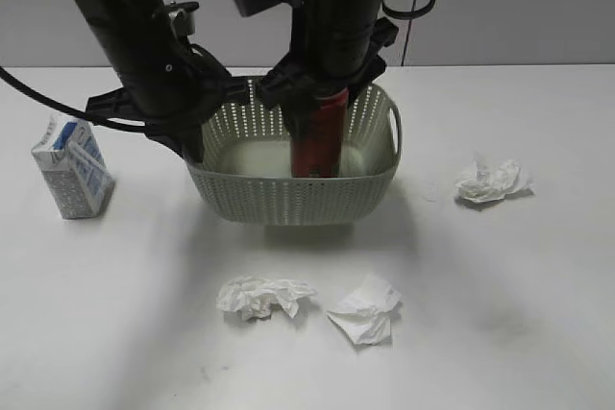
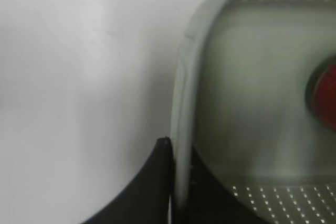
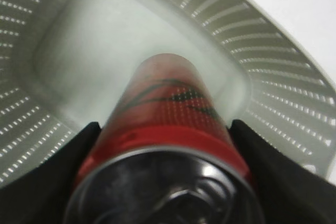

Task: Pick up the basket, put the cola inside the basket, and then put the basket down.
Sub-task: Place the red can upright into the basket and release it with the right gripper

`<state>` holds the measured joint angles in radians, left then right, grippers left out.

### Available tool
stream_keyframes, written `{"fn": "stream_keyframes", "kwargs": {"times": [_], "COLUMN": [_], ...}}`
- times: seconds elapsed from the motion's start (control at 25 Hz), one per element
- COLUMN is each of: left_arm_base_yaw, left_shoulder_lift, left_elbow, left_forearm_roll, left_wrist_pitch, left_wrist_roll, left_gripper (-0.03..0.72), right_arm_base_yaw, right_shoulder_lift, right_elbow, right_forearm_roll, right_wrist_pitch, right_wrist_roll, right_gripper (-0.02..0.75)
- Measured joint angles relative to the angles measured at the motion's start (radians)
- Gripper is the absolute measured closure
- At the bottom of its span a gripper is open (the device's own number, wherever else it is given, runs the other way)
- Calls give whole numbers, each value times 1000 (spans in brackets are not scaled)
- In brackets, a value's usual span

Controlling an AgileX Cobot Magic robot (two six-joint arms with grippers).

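Observation:
The pale green basket (image 1: 288, 194) is at the table's middle, with a shadow under its front. My left gripper (image 1: 192, 146) is shut on its left rim; in the left wrist view the black jaws (image 2: 178, 182) pinch the rim (image 2: 184, 103), one jaw inside and one outside. My right gripper (image 1: 322, 93) is shut on the red cola (image 1: 317, 136) and holds it upright inside the basket, its base at or near the floor. In the right wrist view the fingers (image 3: 163, 129) flank the can (image 3: 168, 108) above the basket floor (image 3: 68, 35). A red edge of the cola (image 2: 326, 95) shows in the left wrist view.
A white-and-blue carton (image 1: 72, 165) stands left of the basket. Crumpled tissues lie at the right (image 1: 492, 180) and in front (image 1: 264, 297) (image 1: 367, 309). The table's back edge meets a grey wall.

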<state>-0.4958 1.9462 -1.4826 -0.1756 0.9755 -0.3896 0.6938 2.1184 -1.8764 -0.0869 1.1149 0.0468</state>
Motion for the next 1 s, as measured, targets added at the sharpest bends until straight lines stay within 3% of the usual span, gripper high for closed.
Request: {"fn": "stream_keyframes", "kwargs": {"times": [0.56, 0.72, 1.0], "left_arm_base_yaw": [0, 0, 2], "left_shoulder_lift": [9, 11, 13], "left_elbow": [1, 1, 2], "left_forearm_roll": [24, 30, 23], "left_wrist_pitch": [27, 37, 51], "left_wrist_roll": [0, 1, 1], "left_gripper": [688, 688, 688], "right_arm_base_yaw": [0, 0, -1], "right_shoulder_lift": [38, 39, 11], "right_elbow": [-3, -14, -81], "right_forearm_roll": [15, 45, 87], "right_wrist_pitch": [13, 47, 78], "right_wrist_roll": [-117, -183, -189], "right_gripper": [201, 95, 83]}}
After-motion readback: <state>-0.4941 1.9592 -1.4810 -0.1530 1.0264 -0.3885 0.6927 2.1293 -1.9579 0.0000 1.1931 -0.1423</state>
